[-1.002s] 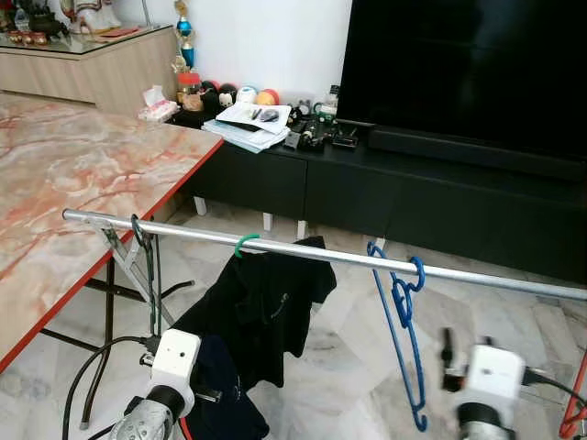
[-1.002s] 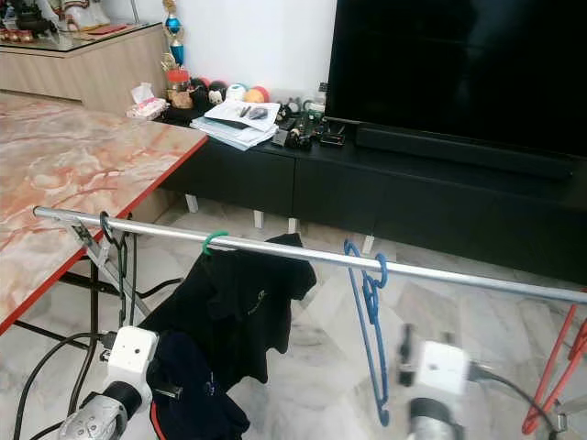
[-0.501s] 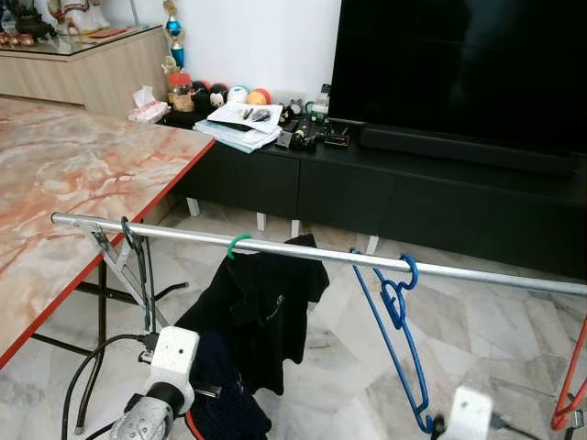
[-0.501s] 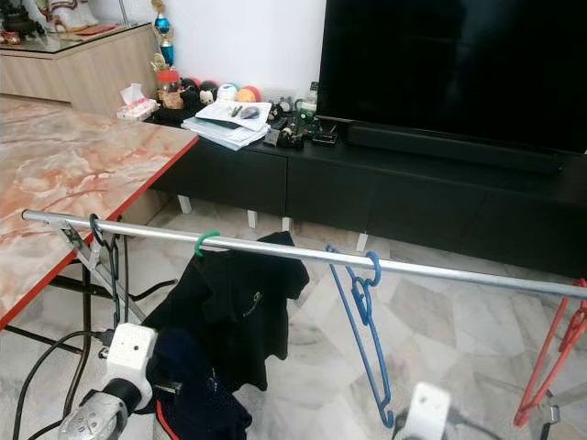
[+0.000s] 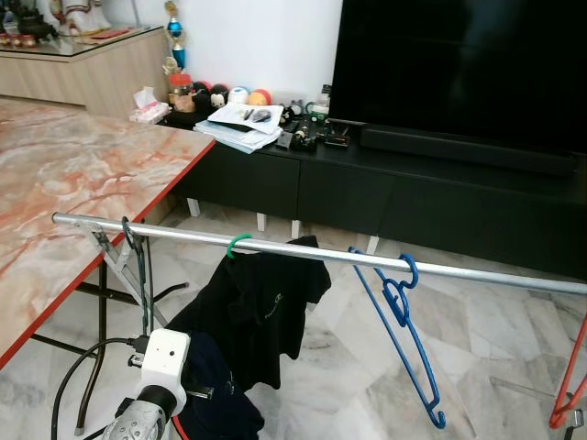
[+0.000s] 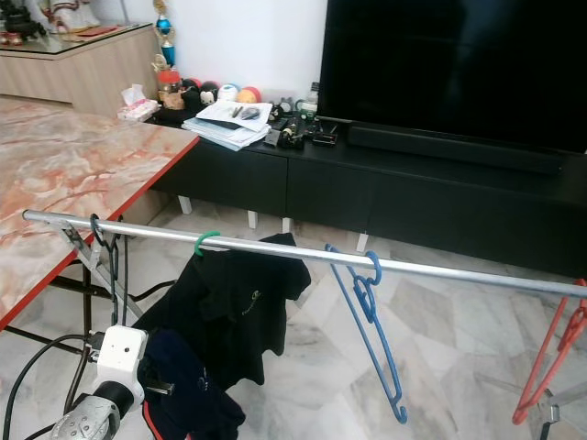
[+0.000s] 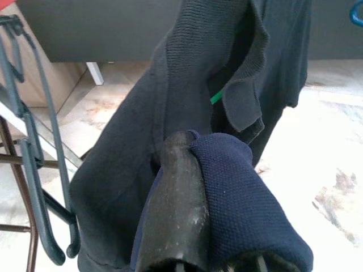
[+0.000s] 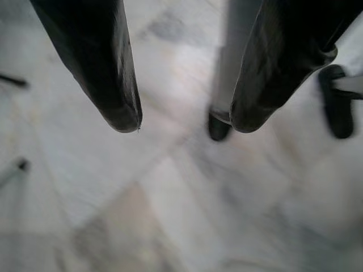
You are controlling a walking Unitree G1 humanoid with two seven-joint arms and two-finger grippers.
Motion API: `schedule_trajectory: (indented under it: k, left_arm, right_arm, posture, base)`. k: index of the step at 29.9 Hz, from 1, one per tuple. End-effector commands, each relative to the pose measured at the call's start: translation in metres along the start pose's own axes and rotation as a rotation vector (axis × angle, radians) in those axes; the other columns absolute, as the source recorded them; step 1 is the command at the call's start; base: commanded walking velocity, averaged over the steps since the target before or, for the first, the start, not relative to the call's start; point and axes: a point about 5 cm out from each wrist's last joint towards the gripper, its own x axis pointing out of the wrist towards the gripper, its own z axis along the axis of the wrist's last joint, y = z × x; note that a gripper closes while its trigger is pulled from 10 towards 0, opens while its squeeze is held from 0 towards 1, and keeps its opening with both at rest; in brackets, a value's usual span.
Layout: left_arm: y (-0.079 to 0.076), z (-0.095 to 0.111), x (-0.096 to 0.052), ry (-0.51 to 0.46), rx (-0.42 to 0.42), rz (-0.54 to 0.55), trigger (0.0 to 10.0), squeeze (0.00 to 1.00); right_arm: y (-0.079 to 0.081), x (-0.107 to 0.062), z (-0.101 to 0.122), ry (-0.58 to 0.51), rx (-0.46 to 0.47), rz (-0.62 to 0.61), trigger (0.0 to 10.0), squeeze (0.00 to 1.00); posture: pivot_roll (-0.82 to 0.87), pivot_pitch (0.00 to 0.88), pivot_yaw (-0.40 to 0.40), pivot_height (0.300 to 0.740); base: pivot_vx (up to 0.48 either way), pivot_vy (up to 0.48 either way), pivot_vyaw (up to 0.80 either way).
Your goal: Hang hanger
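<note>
Nearest me, my left claw (image 7: 187,226) was clenched on a bundle of navy knit cloth (image 7: 244,198), while my right claw (image 8: 181,122) hung released over the pale marble floor (image 8: 170,215). Beyond them, the blue plastic hanger (image 5: 400,321) hung by its hook on the silver metal rail (image 5: 183,232), beside the black shirt on a green hanger (image 5: 261,307), its long axis slanting down to my right. I judged the hanging done, so next I only needed to keep clear of it.

a home living room: big television (image 5: 459,69) on low black cabinet (image 5: 385,188), marble floor (image 5: 495,339).
</note>
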Motion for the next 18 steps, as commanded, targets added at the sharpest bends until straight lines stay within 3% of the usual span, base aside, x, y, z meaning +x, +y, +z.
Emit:
schedule_trajectory:
  k: [1, 6, 18]
  left_arm:
    - [0.0052, 0.0058, -0.0019, -0.022, -0.014, 0.025, 10.0, 0.00]
    - [0.0055, 0.0053, -0.0029, -0.019, -0.022, 0.034, 10.0, 0.00]
    - [0.0055, 0.0033, -0.0084, -0.016, -0.045, 0.062, 10.0, 0.00]
  right_arm:
    - [0.0054, 0.0001, 0.0075, -0.039, -0.060, 0.038, 10.0, 0.00]
    - [0.0078, 0.0003, 0.0074, -0.027, -0.129, 0.071, 10.0, 0.00]
    - [0.0150, -0.0007, 0.0002, -0.014, -0.148, 0.120, 10.0, 0.00]
  posture:
    - [0.17, 0.028, -0.003, 0.740]
    - [0.18, 0.022, -0.003, 0.740]
    - [0.19, 0.000, -0.004, 0.740]
  base:
    - [0.000, 0.000, 0.64]
    - [0.000, 0.000, 0.80]
    - [0.000, 0.000, 0.79]
